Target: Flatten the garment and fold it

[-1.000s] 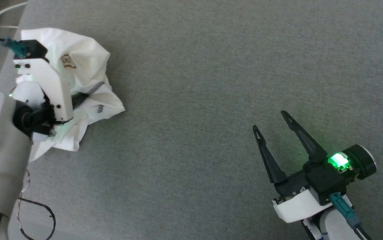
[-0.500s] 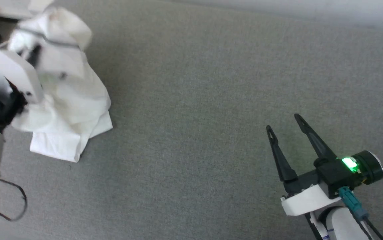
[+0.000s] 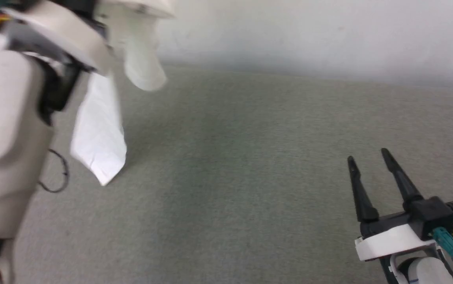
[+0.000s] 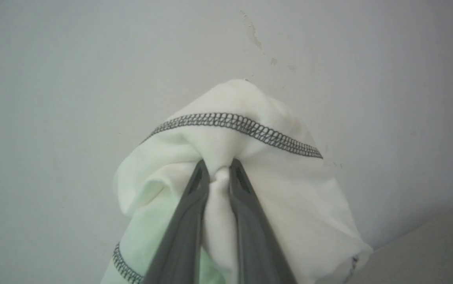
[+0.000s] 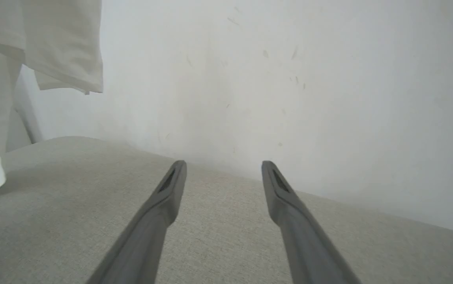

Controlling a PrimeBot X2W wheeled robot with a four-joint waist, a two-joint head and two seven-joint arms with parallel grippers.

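while left jaws pinch garment (image 4: 281, 185) aloft, right jaws hover (parted)

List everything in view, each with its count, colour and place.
garment: one, white with dark zigzag stitching, hanging bunched from the left hand over the left of the surface
surface: one, grey woven fabric, spread below both arms
wall: one, off-white with faint marks, behind the surface
cable: one, thin black loop, beside the left forearm
left forearm: one, pale, at the left edge of the head view
left hand: one, dark fingers, shut on a pinch of the garment
right hand: one, dark fingers, open, low at the right
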